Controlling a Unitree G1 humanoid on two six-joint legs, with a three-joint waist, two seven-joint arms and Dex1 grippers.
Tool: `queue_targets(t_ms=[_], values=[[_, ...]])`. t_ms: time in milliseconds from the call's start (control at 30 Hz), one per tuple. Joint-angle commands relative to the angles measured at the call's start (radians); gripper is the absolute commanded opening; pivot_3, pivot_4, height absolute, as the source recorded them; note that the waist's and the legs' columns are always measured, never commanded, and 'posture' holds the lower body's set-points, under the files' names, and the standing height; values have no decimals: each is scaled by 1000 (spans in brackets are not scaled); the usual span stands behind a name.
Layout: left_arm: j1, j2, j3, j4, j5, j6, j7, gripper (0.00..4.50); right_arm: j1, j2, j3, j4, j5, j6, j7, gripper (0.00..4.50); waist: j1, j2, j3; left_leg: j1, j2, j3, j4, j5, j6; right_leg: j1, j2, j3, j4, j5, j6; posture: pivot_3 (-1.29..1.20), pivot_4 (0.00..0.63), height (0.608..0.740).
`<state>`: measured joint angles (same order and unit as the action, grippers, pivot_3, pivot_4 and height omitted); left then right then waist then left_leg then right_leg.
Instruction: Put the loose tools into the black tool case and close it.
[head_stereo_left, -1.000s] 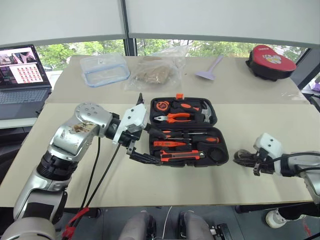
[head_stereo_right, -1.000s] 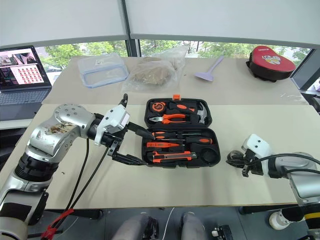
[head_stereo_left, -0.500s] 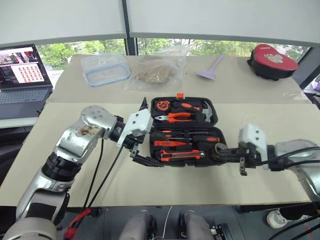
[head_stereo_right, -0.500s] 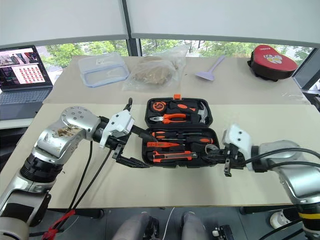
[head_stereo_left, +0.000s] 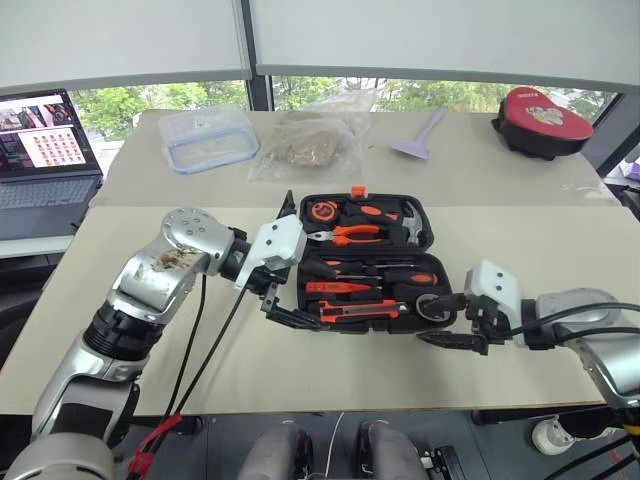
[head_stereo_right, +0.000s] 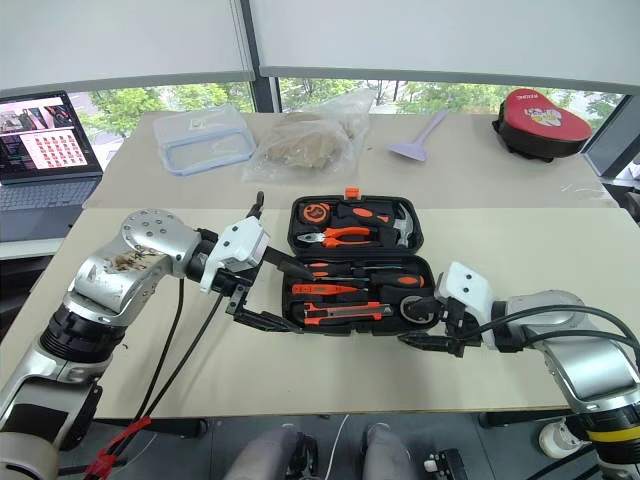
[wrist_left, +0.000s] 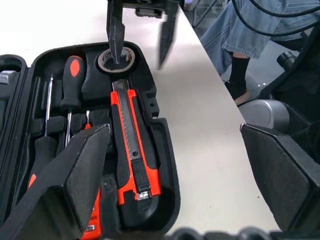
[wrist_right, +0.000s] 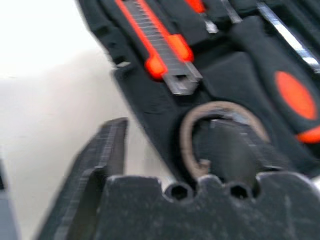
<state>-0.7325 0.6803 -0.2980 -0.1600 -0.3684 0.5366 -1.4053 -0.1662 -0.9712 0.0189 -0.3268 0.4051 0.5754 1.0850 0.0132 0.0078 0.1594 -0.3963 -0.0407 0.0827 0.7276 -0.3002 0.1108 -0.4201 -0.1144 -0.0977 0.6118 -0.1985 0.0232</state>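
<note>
Grey tape roll (wrist_left: 116, 60) sits in the corner slot of the open black moulded-plastic tool case (head_stereo_left: 365, 262) on the table; the right gripper (head_stereo_left: 441, 321) stands spread over it, one finger inside the roll, and the left gripper (head_stereo_left: 290, 258) gapes empty at the case's left edge.

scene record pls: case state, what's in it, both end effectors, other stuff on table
case: black tool case, lid open, flat on the near table
tape roll: grey tape roll seated in its round slot at the case's right end
knife: utility knife lying in its slot
screwdrivers: screwdrivers in the lower tray
left end effector: open, at the case's left edge
right end effector: open, one finger inside the tape roll, the other outside the case
clutter: laptop, plastic container, plastic bag, red-topped pouch
</note>
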Motion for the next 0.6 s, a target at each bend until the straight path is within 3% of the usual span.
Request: queue_targets(t_ms=[33, 100, 200, 333, 567, 600], values=[[11, -1, 18, 6, 12, -16, 34, 4500, 4, -50, -121, -24, 43, 27, 11, 4471, 2, 0, 0, 0, 0, 0, 0, 0, -1, 0, 0, 0, 0, 0, 0, 0, 150, 728], [27, 0, 35, 35, 37, -13, 83, 4500, -13, -57, -187, 7, 85, 62, 5, 4471, 1, 0, 0, 0, 0, 0, 0, 0, -1, 0, 0, 0, 0, 0, 0, 0, 150, 728], [37, -10, 66, 155, 95, -23, 200, 4500, -52, -55, -260, 118, 98, 87, -27, 3757, 1, 0, 0, 0, 1, 0, 0, 0, -1, 0, -1, 0, 0, 0, -1, 0, 150, 728], [43, -17, 70, 304, 160, -80, 276, 3433, -64, -48, -242, 246, 26, 21, -49, 2403, 2, 0, 0, 0, 1, 0, 0, 0, -1, 0, 0, 0, 0, 0, -1, 0, 150, 728], [69, -86, 22, 384, 207, -134, 279, 941, -190, 59, -59, 519, -165, -193, -86, 33, -4, 0, 0, 0, 1, 2, -1, 1, 0, -1, 0, 0, 1, 1, -1, 0, 150, 728], [69, -95, 18, 391, 213, -138, 278, 537, -210, 73, -42, 548, -181, -214, -84, 0, -4, 0, 0, 0, 1, 3, -1, 1, 0, -1, 1, -1, 1, 1, -1, 0, 150, 728]])
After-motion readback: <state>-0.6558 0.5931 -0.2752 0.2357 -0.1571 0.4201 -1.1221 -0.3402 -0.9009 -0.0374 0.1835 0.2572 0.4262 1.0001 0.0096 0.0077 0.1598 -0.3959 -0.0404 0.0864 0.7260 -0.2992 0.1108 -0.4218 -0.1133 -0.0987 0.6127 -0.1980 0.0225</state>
